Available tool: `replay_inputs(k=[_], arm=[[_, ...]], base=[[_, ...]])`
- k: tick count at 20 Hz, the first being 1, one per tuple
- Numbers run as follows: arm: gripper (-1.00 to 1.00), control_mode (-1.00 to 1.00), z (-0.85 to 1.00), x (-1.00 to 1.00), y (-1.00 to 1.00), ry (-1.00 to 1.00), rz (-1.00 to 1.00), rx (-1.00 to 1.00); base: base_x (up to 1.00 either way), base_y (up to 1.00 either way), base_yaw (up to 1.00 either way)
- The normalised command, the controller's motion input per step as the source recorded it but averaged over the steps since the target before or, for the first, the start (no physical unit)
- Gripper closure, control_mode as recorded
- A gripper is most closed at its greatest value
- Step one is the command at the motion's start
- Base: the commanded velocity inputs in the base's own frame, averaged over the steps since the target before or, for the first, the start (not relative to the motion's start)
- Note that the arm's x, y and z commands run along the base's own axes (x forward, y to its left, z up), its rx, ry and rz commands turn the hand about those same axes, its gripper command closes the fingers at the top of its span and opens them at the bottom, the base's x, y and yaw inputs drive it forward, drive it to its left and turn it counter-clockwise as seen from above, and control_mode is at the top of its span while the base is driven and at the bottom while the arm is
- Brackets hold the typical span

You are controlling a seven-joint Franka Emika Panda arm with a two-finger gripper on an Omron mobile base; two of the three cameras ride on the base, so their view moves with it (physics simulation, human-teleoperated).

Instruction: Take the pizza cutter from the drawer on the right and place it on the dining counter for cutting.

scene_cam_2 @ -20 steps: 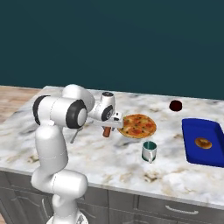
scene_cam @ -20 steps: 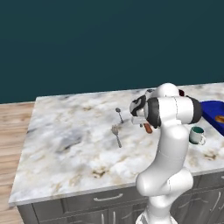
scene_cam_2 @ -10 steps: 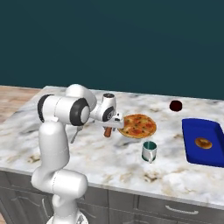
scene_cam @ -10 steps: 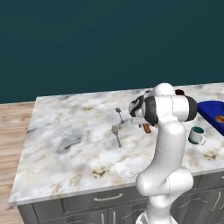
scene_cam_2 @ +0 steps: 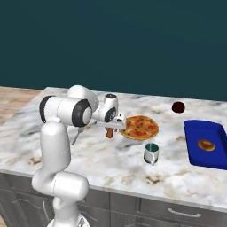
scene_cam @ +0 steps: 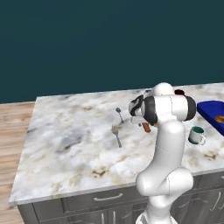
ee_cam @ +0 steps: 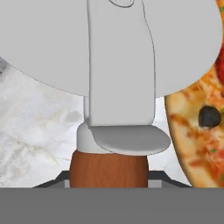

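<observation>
Hovering claw gripping pizza cutter

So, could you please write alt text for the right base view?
A white robot arm holds a pizza cutter in its gripper just above a marble dining counter, beside a pizza. A green mug and blue tray sit further right.

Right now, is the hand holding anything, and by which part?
Yes: the hand holds the pizza cutter with the round silver wheel, gripped by its short reddish-brown handle.
</observation>
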Motion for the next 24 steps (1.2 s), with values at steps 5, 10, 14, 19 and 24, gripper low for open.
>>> replay_inputs(k=[5, 10, 14, 19, 24], arm=[[-1.00, -1.00, 0.00, 0.00, 0.00, 0.00, 0.00, 0.00], [-1.00, -1.00, 0.00, 0.00, 0.00, 0.00, 0.00, 0.00], [-1.00, -1.00, 0.00, 0.00, 0.00, 0.00, 0.00, 0.00], [-1.00, -1.00, 0.27, -0.01, 0.00, -0.01, 0.00, 0.00], [-1.00, -1.00, 0.63, -0.29, 0.00, -0.03, 0.00, 0.00]], base=[[0.00, 0.00, 0.00], [0.00, 0.00, 0.00], [0.00, 0.00, 0.00], [0.00, 0.00, 0.00], [0.00, 0.00, 0.00]])
